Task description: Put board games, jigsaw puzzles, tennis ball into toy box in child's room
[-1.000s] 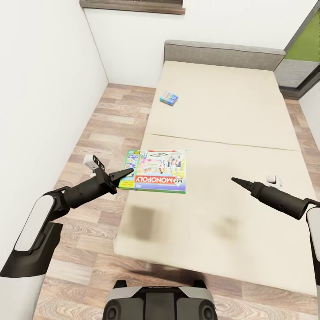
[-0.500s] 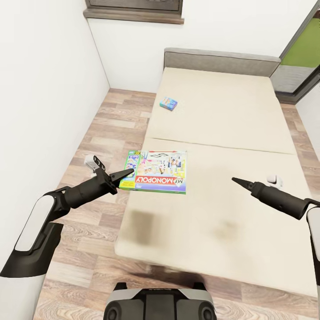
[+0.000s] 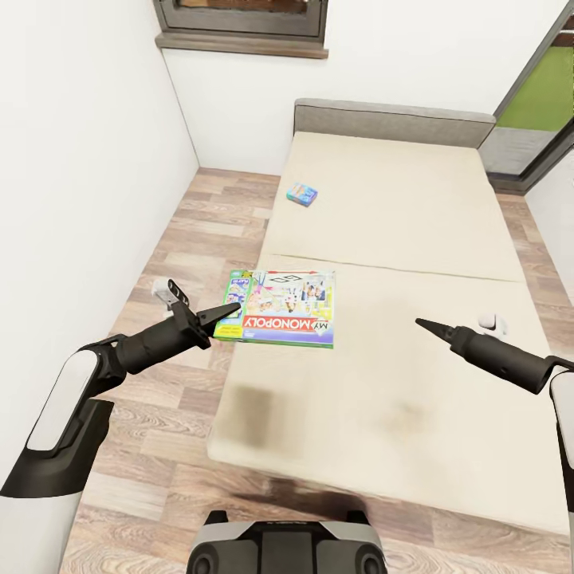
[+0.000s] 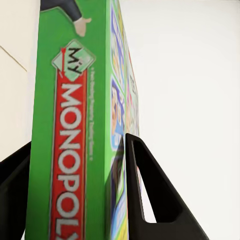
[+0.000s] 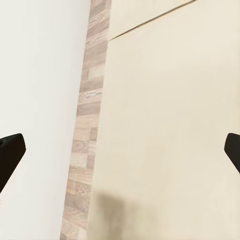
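The large green-edged "MY MONOPOLY" board game (image 3: pixel 287 307) hangs level a little above the bed (image 3: pixel 399 207), casting a shadow on the mattress. My left gripper (image 3: pixel 227 312) is shut on its left edge. The left wrist view shows the green side (image 4: pixel 75 100) of that box clamped in my left gripper (image 4: pixel 77 145). A smaller light-blue board game (image 3: pixel 302 194) lies on the far section of the bed, near its left edge. My right gripper (image 3: pixel 422 324) hovers over the near right of the mattress, open and empty (image 5: pixel 120 147).
A white wall (image 3: pixel 80 159) runs along the left, with a strip of wood-plank floor (image 3: pixel 199 231) between it and the bed. The grey headboard (image 3: pixel 395 119) and a dark-framed window (image 3: pixel 243 24) are at the back. My base (image 3: pixel 287 546) is at the bed's near edge.
The whole view has shifted, so the bed and window sit lower in the picture: the camera moved. Both grippers and the held Monopoly box keep their places.
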`<state>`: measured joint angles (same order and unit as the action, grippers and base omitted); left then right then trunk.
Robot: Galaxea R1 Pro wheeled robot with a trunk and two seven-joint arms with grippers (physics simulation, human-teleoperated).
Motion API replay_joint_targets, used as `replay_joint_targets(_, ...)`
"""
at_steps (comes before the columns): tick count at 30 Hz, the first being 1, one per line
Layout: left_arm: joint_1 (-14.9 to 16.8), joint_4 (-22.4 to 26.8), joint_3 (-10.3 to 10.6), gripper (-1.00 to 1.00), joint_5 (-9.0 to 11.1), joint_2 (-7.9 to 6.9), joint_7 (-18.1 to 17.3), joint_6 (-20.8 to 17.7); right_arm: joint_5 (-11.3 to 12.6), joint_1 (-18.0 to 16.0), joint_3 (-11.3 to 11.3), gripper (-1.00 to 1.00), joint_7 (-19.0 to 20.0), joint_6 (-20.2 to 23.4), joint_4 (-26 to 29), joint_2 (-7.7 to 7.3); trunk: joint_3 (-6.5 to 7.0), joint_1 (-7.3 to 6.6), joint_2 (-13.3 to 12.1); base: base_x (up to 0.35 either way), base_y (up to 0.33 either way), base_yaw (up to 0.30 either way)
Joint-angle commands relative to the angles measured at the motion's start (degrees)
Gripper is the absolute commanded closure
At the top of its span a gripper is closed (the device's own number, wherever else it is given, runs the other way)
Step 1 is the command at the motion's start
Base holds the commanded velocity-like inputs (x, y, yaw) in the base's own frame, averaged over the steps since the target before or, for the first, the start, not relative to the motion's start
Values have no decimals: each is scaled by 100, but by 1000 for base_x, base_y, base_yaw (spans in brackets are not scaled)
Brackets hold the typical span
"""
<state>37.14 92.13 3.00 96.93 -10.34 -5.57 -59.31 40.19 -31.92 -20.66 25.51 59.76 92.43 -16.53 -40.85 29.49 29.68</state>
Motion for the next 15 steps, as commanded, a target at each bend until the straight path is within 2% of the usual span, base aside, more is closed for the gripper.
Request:
replay_joint_targets(1, 5, -1, 5, 100, -51, -2, -58, -5, -55, -5, -8, -100, 60, 24, -1, 1, 23, -20, -35, 0, 0, 0)
replay_joint_targets(15, 12, -2, 7, 100, -55, 7, -56, -2, -54, 0, -6, -100, 65, 24, 2, -14, 405, -327, -597, 0, 0, 0)
